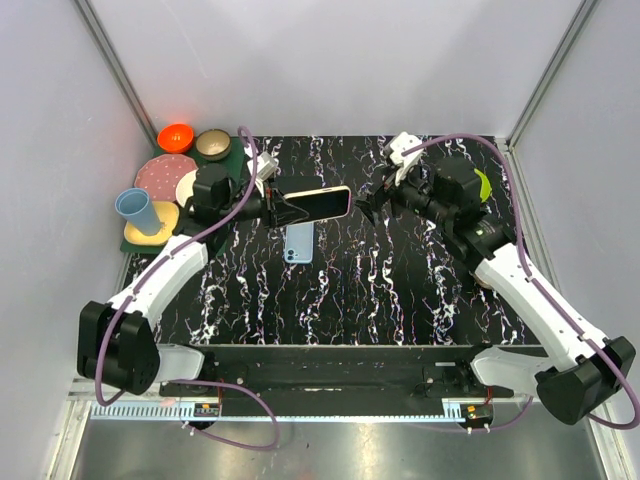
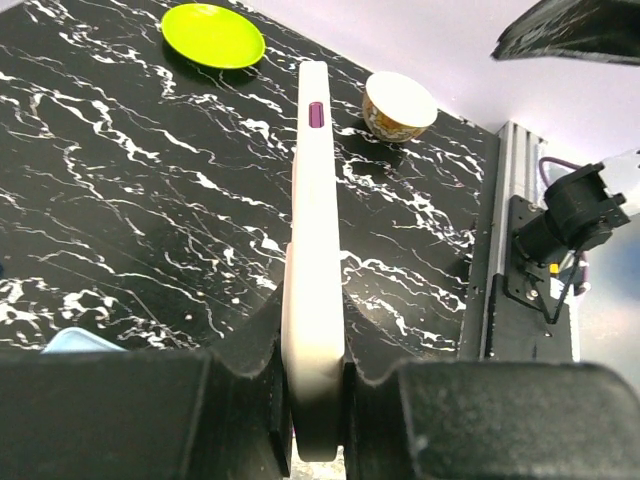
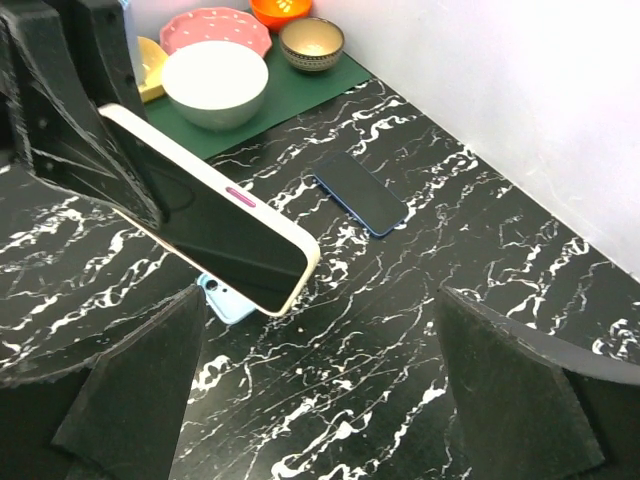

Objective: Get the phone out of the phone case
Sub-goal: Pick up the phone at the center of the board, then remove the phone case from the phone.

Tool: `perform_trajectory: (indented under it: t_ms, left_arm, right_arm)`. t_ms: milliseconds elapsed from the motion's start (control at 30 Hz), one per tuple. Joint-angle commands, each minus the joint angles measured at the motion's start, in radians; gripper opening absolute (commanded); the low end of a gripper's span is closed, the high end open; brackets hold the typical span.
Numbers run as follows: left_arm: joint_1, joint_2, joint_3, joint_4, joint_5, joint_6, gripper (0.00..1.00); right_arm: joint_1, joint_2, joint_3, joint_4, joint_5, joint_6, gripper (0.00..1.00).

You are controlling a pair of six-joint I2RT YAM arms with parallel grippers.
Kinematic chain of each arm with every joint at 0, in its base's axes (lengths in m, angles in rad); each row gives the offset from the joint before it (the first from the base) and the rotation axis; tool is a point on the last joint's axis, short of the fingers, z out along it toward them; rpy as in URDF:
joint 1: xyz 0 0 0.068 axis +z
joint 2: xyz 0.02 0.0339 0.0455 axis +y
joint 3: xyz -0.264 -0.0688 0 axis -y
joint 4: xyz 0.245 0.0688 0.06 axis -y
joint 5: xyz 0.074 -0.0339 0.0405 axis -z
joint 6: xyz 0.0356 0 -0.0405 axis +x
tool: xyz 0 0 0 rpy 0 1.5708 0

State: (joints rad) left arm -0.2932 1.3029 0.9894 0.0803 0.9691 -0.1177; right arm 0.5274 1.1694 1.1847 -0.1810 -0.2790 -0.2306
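My left gripper (image 1: 283, 210) is shut on one end of a cream phone case (image 1: 318, 203) and holds it level above the table. The case (image 3: 300, 262) shows a pink side button, and the phone (image 3: 200, 230) sits in it, dark screen showing. In the left wrist view the case (image 2: 315, 230) stands edge-on between the fingers (image 2: 240, 400). My right gripper (image 1: 368, 210) is open, just right of the case's free end. Its fingers (image 3: 130, 390) stand wide apart with nothing between them.
A light blue case (image 1: 298, 243) lies on the table under the held one. A dark blue phone (image 3: 360, 192) lies beyond it. At the back left a green mat (image 3: 330, 75) carries bowls, plates and a blue cup (image 1: 137, 210). A lime plate (image 2: 213, 35) and a bowl (image 2: 400, 103) sit at the right.
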Motion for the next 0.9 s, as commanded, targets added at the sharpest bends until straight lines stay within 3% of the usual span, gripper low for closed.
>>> perform_trajectory:
  t_ms: [0, 267, 400, 633, 867]
  left_arm:
    - [0.009, -0.045, -0.072, 0.367, 0.075, -0.125, 0.00]
    - [0.039, -0.047, -0.141, 0.622, 0.143, -0.284, 0.00]
    - [0.039, -0.019, -0.199, 0.919, 0.177, -0.478, 0.00]
    - [0.039, 0.067, -0.221, 1.286, 0.252, -0.755, 0.00]
    - [0.039, 0.093, -0.221, 1.282, 0.243, -0.772, 0.00]
  right_arm:
    - [-0.026, -0.033, 0.019, 0.038, -0.135, 0.088, 0.98]
    - [-0.035, -0.022, 0.038, 0.020, -0.205, 0.100, 0.90]
    - [-0.056, -0.019, 0.018, 0.064, -0.285, 0.157, 0.84]
    - [-0.073, -0.013, -0.002, 0.117, -0.342, 0.208, 0.78]
    - [-0.099, -0.014, -0.017, 0.146, -0.451, 0.259, 0.70]
